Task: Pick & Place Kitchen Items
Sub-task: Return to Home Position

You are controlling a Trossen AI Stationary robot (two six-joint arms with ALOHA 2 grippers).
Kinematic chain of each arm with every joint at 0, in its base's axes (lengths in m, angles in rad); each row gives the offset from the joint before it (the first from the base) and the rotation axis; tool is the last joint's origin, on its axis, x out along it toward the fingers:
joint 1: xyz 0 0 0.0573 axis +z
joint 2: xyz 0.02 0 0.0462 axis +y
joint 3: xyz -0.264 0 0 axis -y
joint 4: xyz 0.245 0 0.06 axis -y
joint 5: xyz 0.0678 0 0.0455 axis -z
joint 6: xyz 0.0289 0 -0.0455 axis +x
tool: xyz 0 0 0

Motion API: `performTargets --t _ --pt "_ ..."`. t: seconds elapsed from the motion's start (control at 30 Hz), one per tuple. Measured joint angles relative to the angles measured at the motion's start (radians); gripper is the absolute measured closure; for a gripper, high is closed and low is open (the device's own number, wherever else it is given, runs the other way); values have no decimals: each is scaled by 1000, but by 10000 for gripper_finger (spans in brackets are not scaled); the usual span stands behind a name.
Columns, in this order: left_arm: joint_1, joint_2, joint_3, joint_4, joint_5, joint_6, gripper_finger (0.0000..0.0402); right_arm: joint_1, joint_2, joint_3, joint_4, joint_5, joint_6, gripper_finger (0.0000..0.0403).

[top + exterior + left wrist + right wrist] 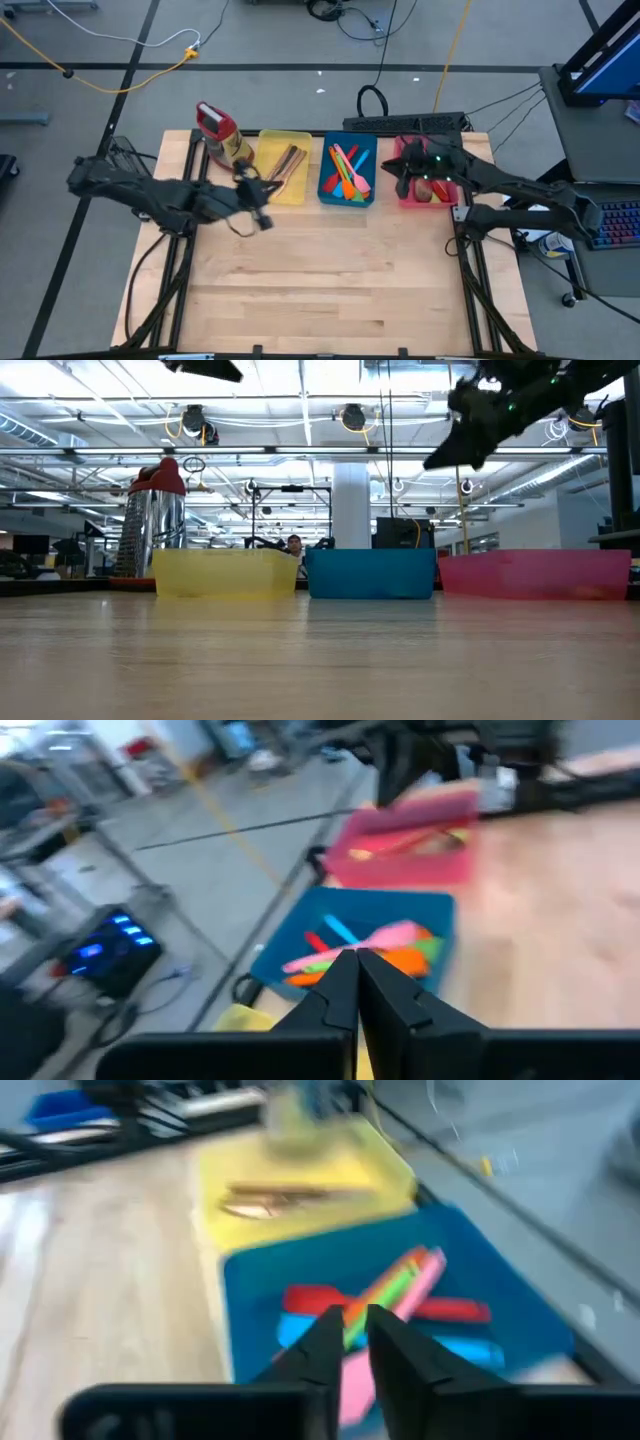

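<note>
Status: kitchen items look fully sorted, no utensil loose on the worktop that I can see. Wooden spoons lie in the yellow tray. Plastic utensils (pink, orange, green, red, blue) are piled crosswise in the blue tray. A few more utensils are in the pink tray, partly hidden under the right arm, so can't count them. Trays sit side by side along the far edge, close together, w/ the red-capped container just beside the yellow one. Makes sense IMO: drop zones in reach of both arms, near worktop left as pick area. Left claw hovers over the yellow tray by the wooden spoons, fingers closed tip to tip, nothing in them. Right claw hangs above the pink tray's blue-tray side, well off the worktop per low view, fingers a narrow slot apart, empty. Both high and empty fits a retract after a drop, so my read: step in hand is arms to home, task approx done. Next move needs no lift to clear the tray walls first, just swing out. Main risk is the right claw clipping the pink tray rim, or the left claw catching the yellow tray if it dips. Otherwise low risk, nothing gripped to lose.
</note>
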Motion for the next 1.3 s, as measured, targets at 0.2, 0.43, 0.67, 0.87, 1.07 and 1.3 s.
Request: performTargets --t 0.2,0.43,0.67,0.87,1.07,1.3 --pt "27 -246 -70 -117 146 -27 393 108 -96 0 30 -26 -130 395" --pt "36 -539 -340 -26 161 -34 393 165 -188 -24 16 -26 -194 400" --pt "36 -729 -635 301 398 184 396 168 -292 -124 39 -152 -222 401" --pt "36 -848 -771 433 408 237 398 168 -426 -186 52 -178 -179 400" --pt "36 -945 -814 424 410 235 389 168 -593 -283 53 -180 -168 399" --pt "36 -990 -817 358 412 248 392 167 -749 -394 67 -180 -133 399"
